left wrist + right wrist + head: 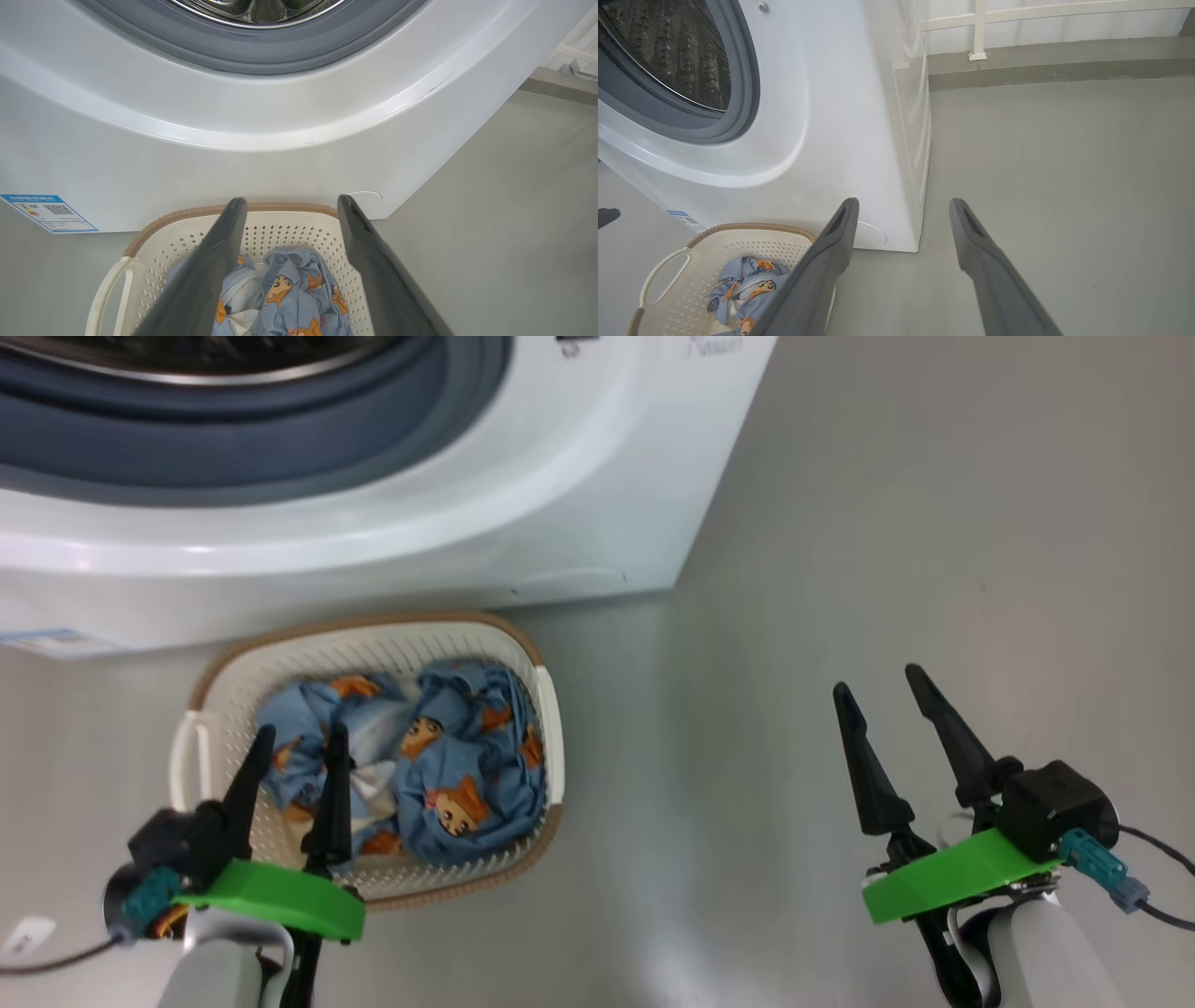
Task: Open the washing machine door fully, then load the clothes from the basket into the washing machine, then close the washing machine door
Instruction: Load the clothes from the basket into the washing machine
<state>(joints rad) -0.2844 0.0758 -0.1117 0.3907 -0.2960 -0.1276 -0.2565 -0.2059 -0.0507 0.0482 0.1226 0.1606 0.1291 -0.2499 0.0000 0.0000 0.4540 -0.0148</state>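
The washing machine (392, 532) occupies the upper left of the head view. Its grey gasket (233, 439) and steel drum (257, 9) are exposed, so the opening is judged ready for loading. The basket (553, 709) stands on the floor (887, 523) at the lower left of the frame, just in front of the machine and below the opening, which keeps the transfer short. The clothes (467, 756) lie bunched inside it. The left gripper (302, 728) hovers over the basket, jaws spread wide and empty, fingers aimed at the clothes for a first pick. The right gripper (878, 679), at the lower right, is likewise wide and empty. It hangs over bare floor, well apart from the basket, probably to stay clear.
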